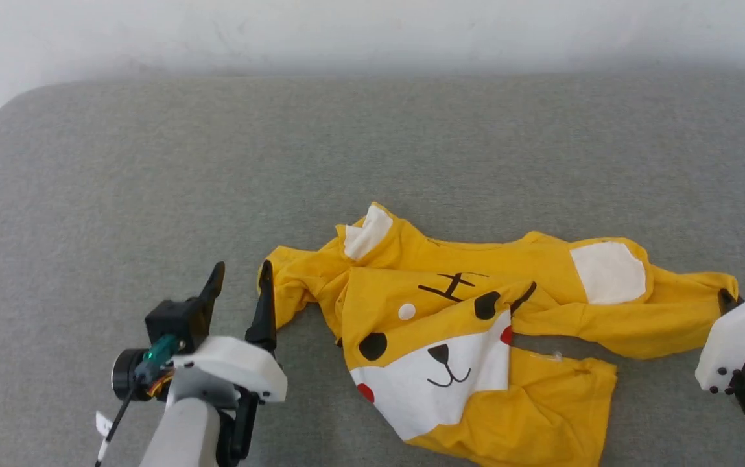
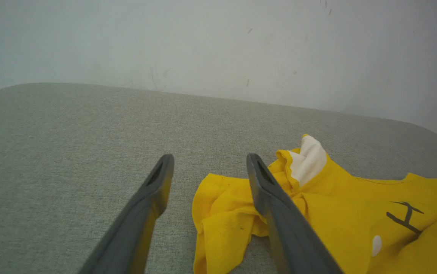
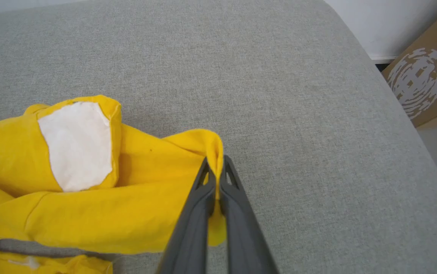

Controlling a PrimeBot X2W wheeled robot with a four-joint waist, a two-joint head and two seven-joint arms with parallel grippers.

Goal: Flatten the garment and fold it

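Pinching one end of the garment (image 1: 541,389), the right gripper (image 3: 215,169) seems set to stretch it flat; the left gripper (image 1: 242,269) gapes wide beside the other end

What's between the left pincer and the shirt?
Nothing visible. The open left pincer sits at the crumpled edge of the shirt, with bare grey surface on its other side.

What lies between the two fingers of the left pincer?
In the left wrist view, grey cushion and a crumpled edge of the garment show between the fingers of the open left pincer.
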